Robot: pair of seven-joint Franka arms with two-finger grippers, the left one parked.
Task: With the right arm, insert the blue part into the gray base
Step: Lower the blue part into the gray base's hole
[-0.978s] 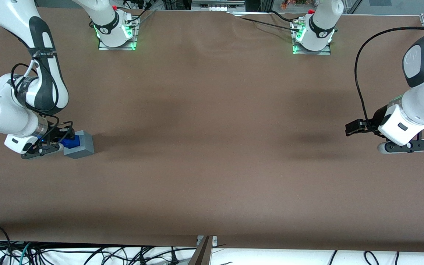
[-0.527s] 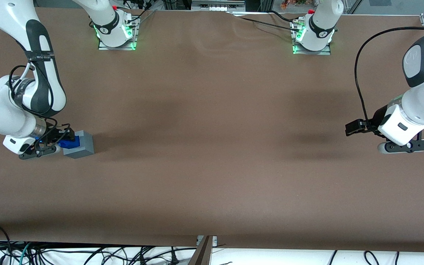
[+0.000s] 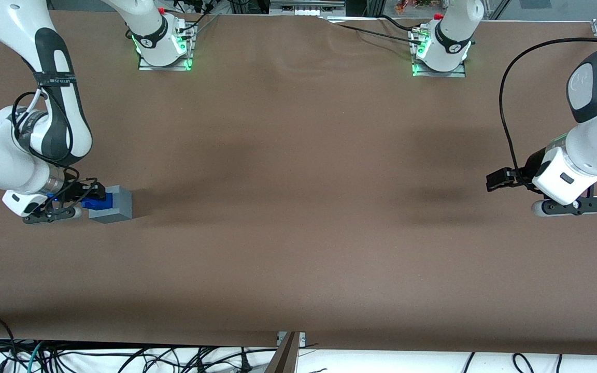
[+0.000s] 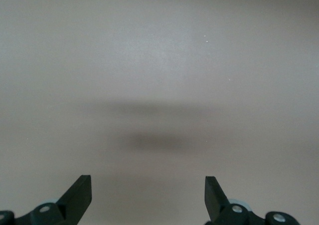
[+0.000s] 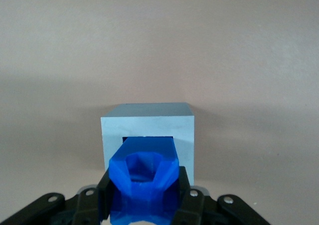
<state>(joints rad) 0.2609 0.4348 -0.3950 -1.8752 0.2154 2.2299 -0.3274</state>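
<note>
Blue part (image 5: 145,185) pinched between my gripper (image 5: 144,197) fingers, its tip entering the gray base (image 5: 147,130) recess, on the table (image 3: 298,207).

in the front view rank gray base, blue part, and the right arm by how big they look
1. right arm, by far the largest.
2. gray base.
3. blue part, partly hidden in the gripper at the base's working-arm side, so its full size is unsure.

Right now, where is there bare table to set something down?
Bare brown table runs from the gray base toward the parked arm's end. It is crowded only at the base, where the tool holds the blue part in its recess.
</note>
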